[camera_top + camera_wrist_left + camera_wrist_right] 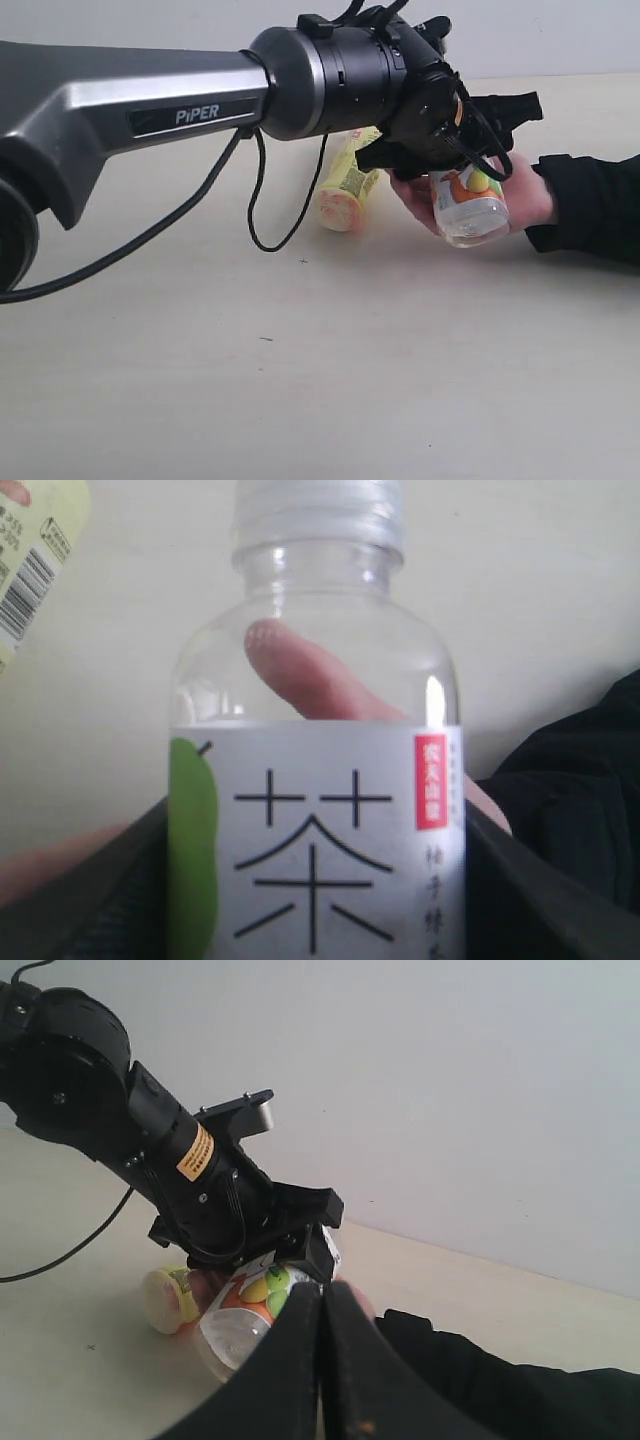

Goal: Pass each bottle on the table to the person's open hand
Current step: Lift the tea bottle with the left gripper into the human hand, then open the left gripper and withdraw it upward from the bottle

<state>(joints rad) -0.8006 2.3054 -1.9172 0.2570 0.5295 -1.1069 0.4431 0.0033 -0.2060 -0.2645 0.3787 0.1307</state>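
The clear bottle with the white fruit-picture label [468,205] lies in the person's open hand [528,192], which comes in from the right with a black sleeve. My left gripper [458,160] is shut on this bottle [315,810], its dark fingers [110,880] pressed against both sides of the label. A finger of the hand shows through the clear plastic. A yellow bottle [347,185] lies on its side on the table [300,350] just left of the hand. My right gripper [322,1360] is shut and holds nothing; it hangs apart from the fruit-label bottle [245,1315].
A black cable [262,200] hangs in a loop from the left arm down toward the table beside the yellow bottle [168,1298]. The person's black sleeve [595,205] rests along the table's right side. A pale wall stands behind the table.
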